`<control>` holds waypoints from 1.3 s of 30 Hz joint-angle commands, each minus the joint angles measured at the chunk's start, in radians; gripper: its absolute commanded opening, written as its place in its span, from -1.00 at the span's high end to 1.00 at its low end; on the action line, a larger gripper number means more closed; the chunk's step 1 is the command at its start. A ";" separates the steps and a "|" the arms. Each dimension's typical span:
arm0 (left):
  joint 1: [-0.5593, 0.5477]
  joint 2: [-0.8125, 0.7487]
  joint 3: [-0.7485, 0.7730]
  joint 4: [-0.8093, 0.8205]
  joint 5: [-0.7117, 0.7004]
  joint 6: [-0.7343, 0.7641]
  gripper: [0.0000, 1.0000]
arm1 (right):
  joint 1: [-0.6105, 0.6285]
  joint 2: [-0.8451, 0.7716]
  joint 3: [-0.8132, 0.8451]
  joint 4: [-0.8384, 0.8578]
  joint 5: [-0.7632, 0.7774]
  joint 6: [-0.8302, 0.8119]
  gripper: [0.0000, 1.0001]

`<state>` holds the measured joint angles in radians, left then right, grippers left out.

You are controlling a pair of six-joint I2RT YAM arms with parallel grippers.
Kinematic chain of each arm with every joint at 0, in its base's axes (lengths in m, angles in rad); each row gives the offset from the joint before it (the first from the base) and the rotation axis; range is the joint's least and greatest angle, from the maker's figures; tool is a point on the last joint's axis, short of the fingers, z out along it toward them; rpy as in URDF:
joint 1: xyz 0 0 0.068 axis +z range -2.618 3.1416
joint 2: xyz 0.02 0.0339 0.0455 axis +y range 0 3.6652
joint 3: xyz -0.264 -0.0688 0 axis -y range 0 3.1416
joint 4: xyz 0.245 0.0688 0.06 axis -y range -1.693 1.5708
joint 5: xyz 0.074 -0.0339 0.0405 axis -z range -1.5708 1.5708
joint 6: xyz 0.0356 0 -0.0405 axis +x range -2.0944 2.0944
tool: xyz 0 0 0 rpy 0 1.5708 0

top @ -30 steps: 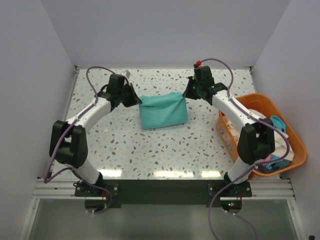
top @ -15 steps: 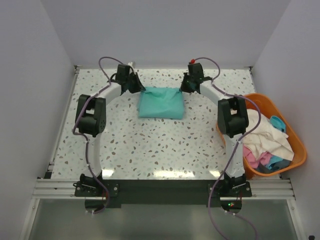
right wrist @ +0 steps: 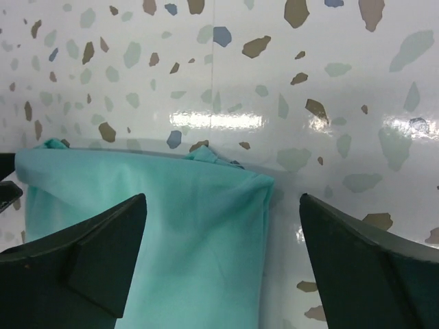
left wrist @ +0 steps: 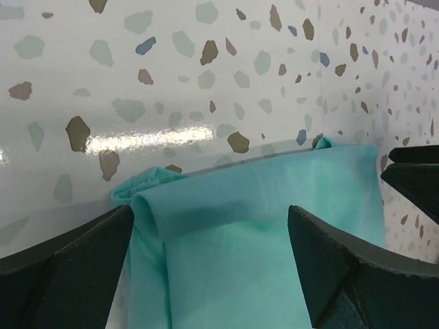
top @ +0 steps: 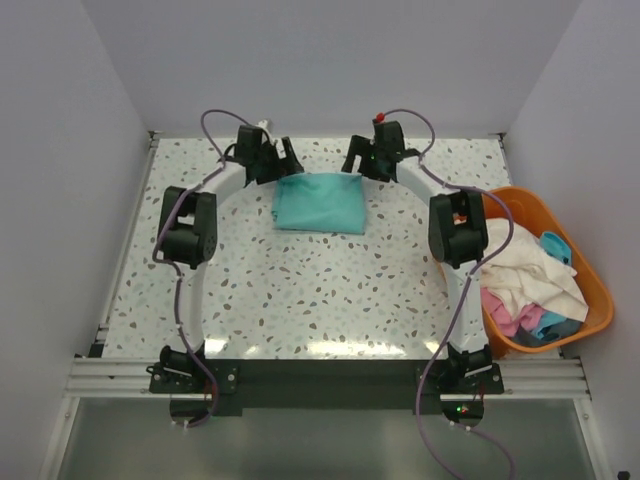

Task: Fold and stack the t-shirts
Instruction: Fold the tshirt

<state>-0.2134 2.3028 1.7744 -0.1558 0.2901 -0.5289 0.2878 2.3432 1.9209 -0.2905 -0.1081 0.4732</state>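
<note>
A teal t-shirt (top: pixel 320 203) lies folded into a flat rectangle at the far middle of the speckled table (top: pixel 300 290). My left gripper (top: pixel 286 160) hovers open over its far left corner, and my right gripper (top: pixel 356 162) hovers open over its far right corner. In the left wrist view the teal t-shirt (left wrist: pixel 240 233) shows a rolled fold between the spread fingers of the left gripper (left wrist: pixel 209 219). In the right wrist view the right gripper (right wrist: pixel 221 205) straddles the edge of the teal t-shirt (right wrist: pixel 158 219). Neither gripper holds anything.
An orange basket (top: pixel 603 300) stands at the right edge of the table, holding a cream-white shirt (top: pixel 530 270), a pink one (top: pixel 503 315) and a light blue one (top: pixel 556 325). White walls close in the table at the back and both sides.
Both arms carried the teal shirt towards the far edge and stretched out. Both grippers have now opened and let go of its far corners, and the shirt lies flat.
</note>
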 commanded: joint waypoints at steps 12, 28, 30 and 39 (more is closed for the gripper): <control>-0.087 -0.393 -0.312 0.074 0.021 -0.009 -1.00 | 0.066 -0.446 -0.476 0.250 -0.251 0.149 -0.97; -0.118 -0.358 -0.734 0.259 0.121 -0.094 -1.00 | 0.143 -0.333 -0.713 0.347 -0.292 0.240 -0.97; -0.121 -0.408 -0.797 0.265 0.132 -0.083 -1.00 | 0.149 -0.370 -0.776 0.330 -0.268 0.214 -0.97; -0.158 -0.758 -0.955 0.018 -0.015 -0.020 -1.00 | 0.220 -0.636 -0.916 0.205 -0.240 0.082 -0.97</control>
<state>-0.3576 1.6360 0.8001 0.0463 0.3752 -0.6052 0.4969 1.8145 1.0233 0.0299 -0.3935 0.6395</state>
